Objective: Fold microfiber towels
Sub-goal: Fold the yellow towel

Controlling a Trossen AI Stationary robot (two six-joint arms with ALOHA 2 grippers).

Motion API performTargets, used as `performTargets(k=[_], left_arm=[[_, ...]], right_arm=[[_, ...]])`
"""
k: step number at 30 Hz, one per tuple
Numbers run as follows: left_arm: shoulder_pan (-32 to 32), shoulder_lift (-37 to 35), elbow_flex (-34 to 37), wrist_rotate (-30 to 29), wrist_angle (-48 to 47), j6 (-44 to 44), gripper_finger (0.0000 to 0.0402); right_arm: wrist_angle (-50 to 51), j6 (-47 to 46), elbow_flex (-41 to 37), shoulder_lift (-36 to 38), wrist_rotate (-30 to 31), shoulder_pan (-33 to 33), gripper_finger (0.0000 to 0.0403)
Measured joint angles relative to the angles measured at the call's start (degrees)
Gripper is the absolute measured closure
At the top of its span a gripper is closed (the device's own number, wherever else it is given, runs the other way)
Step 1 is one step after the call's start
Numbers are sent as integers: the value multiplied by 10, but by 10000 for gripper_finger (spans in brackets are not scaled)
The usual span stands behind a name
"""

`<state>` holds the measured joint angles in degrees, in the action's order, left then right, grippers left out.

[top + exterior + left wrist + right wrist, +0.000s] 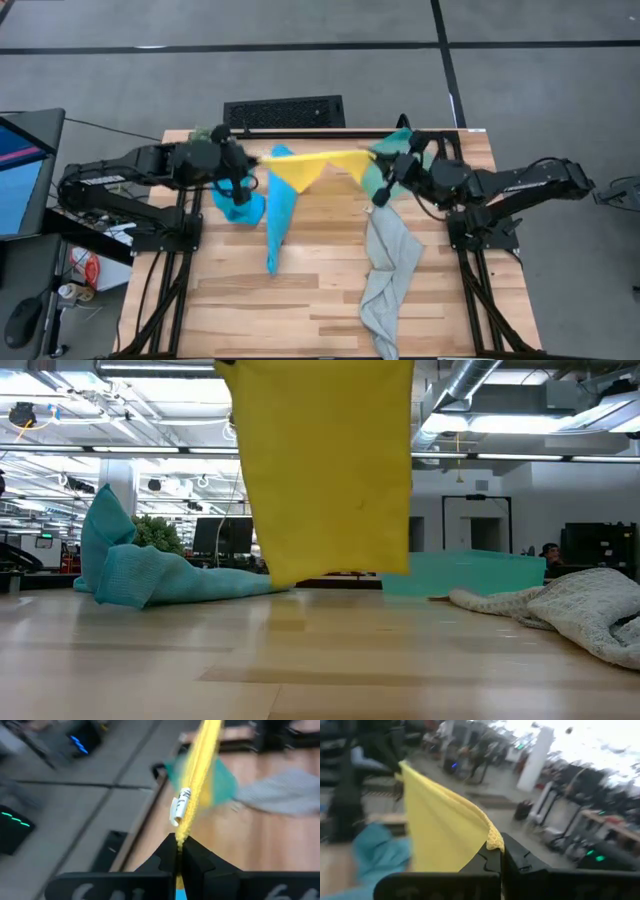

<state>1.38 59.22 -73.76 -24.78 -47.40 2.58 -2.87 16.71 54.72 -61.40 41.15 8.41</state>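
A yellow towel (305, 166) is stretched in the air between my two grippers over the table's far half. It hangs as a sheet in the low view (325, 470). My left gripper (248, 160) is shut on its left end and my right gripper (378, 165) on its right end. A bright blue towel (279, 215) lies as a long strip on the table, next to a crumpled turquoise towel (240, 205). A pale grey towel (390, 270) lies bunched along the right side, reaching the near edge. My left gripper pinches the yellow towel's edge (181, 838) between its two shut fingers, close to a white label (181, 805). The cloth runs away from the fingers as a taut band, lifted off the table. My right gripper pinches the towel's hemmed corner (494, 841) between its two shut fingers, coming roughly level from the table's right. The cloth spreads from there toward the other arm and hangs below the hold.
A translucent green bin (460, 572) stands at the table's far right, partly under my right arm. A black grille (284, 111) lies on the floor beyond the far edge. Bare wood (320, 290) shows in the near middle.
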Motion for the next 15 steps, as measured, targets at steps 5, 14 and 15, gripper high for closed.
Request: performTargets(k=[5,14,15], left_arm=[[-78,13,45,24,-61,-101,401],[-248,68,165,60,26,-296,401],[-264,77,175,66,40,-314,401]], right_arm=[[135,-132,-1,-12,-4,75,391],[128,-385,-88,-95,-3,238,391],[116,-408,-92,-109,-2,254,391]])
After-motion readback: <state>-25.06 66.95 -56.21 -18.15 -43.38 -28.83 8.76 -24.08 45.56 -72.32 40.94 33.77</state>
